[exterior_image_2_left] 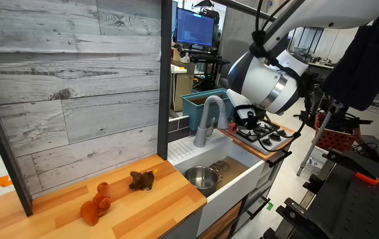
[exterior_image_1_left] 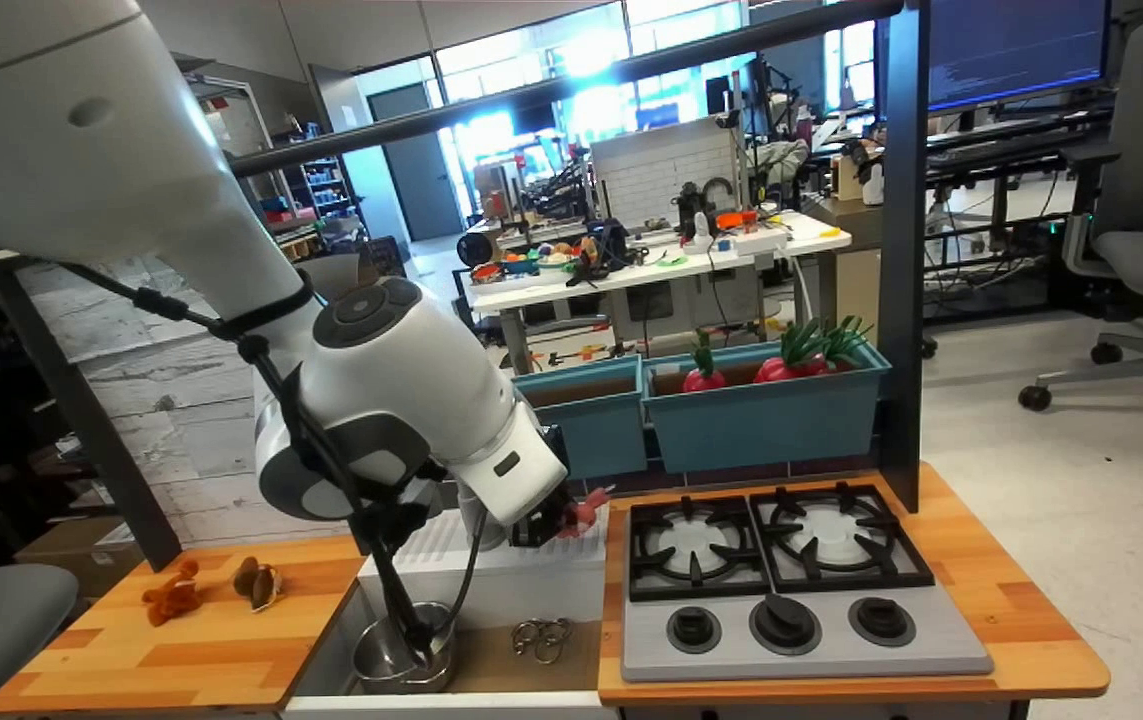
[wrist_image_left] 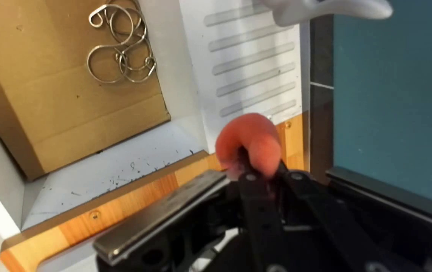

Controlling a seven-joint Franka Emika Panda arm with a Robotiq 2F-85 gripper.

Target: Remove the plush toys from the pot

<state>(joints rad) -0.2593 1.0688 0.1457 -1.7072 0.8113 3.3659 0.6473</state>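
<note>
My gripper is shut on a pinkish-red plush toy, held up between the sink and the stove. In the wrist view the fingers pinch the plush, which curls over the fingertips. The plush also shows in an exterior view, partly hidden behind the gripper. The metal pot stands upright in the sink, and its visible inside is bare metal; it also shows in an exterior view, partly behind a cable. An orange plush and a brown plush lie on the left wooden counter.
A grey faucet rises behind the sink, close to the gripper. Metal rings lie on the sink floor beside the pot. A stove stands right of the sink. Blue planters with red plush radishes hang behind.
</note>
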